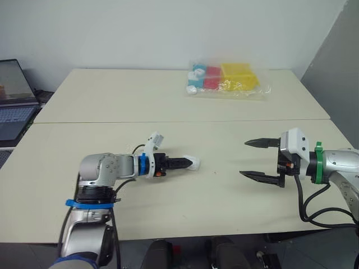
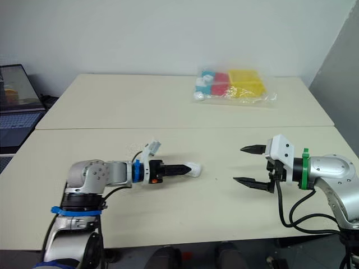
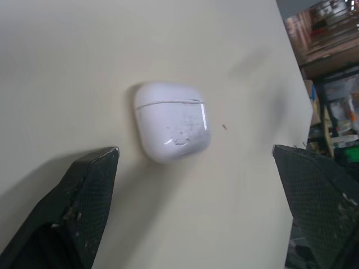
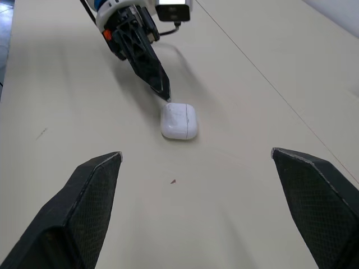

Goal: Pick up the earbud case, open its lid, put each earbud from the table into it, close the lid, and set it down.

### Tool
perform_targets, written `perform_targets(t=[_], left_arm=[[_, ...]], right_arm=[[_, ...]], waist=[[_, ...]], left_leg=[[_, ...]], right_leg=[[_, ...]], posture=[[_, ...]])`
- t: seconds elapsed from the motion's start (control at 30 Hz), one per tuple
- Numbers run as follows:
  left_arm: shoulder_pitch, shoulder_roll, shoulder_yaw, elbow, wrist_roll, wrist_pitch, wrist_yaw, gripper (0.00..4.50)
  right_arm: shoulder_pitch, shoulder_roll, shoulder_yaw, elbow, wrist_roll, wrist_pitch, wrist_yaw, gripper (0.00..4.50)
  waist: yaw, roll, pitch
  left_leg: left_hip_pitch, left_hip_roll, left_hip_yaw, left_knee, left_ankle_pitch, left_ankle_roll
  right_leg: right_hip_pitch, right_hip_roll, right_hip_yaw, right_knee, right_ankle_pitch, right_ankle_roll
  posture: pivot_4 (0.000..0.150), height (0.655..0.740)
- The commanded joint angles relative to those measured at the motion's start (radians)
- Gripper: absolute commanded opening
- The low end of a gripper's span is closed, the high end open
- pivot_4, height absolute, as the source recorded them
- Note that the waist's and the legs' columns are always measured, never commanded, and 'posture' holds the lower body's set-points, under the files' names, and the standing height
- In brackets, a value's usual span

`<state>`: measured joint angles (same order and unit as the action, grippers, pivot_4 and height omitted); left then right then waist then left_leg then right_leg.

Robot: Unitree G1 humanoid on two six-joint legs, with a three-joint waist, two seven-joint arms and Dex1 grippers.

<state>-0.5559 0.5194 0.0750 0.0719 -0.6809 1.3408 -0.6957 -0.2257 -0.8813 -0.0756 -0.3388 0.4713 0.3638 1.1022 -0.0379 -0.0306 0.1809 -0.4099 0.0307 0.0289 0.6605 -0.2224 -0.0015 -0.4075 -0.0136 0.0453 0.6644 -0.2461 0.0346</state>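
Just beside the case (image 3: 171, 120), lying shut on the table (image 1: 168, 112), your left gripper (image 1: 185, 163) is hovering, jaws spread; your right gripper (image 1: 244, 158) is waiting well apart, jaws spread too. Closing off-centre could flick it away.

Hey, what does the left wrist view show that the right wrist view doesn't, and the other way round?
Left wrist view: a close look at the earbud case, with its lid seam and scuff marks, plus cluttered shelving past the table edge. Right wrist view: the left pincer from outside, its tip at the case's edge, contact unclear, and the open right pincer framing the scene. Shared: the white case lying shut on the cream table, with a small dark speck nearby.
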Motion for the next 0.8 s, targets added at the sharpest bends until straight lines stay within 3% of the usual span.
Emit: perform_targets(t=[0.03, 0.27, 0.57, 0.8], left_arm=[[0.026, 0.191, -0.034, -0.062, 0.072, -0.183, -0.147, 4.48], [-0.007, 0.404, -0.052, 0.036, 0.274, -0.830, -0.454, 4.48], [0.054, 0.410, -0.003, 0.048, 0.313, -0.991, -0.477, 4.48], [0.045, 0.385, 0.001, 0.016, 0.288, -0.956, -0.480, 4.48]], right_arm=[[-0.001, -0.009, -0.021, 0.023, -0.012, -0.043, 0.018, 4.50], [0.016, -0.014, -0.054, 0.056, -0.018, -0.050, 0.008, 4.50], [-0.003, 0.009, -0.043, 0.051, -0.008, -0.023, -0.024, 4.50], [-0.023, 0.006, -0.043, 0.064, -0.001, -0.002, -0.015, 4.50]], waist=[[-0.001, 0.000, 0.000], [0.022, 0.000, 0.000], [0.033, 0.000, 0.000], [0.034, 0.000, 0.000]], left_leg=[[0.000, 0.000, 0.000, -0.001, 0.000, 0.000], [-0.007, 0.000, 0.001, -0.001, 0.000, 0.000], [-0.016, -0.001, 0.002, 0.000, -0.001, 0.000], [-0.017, 0.000, 0.002, 0.001, -0.001, 0.000]], right_leg=[[0.000, 0.000, 0.000, 0.000, -0.001, -0.001], [-0.005, -0.007, -0.003, -0.003, -0.001, -0.004], [-0.012, -0.008, -0.003, -0.005, 0.000, -0.005], [-0.013, -0.004, -0.003, -0.001, -0.002, 0.000]], posture=[[0.150, 0.7400], [0.150, 0.7400], [0.150, 0.7400], [0.150, 0.7400]])
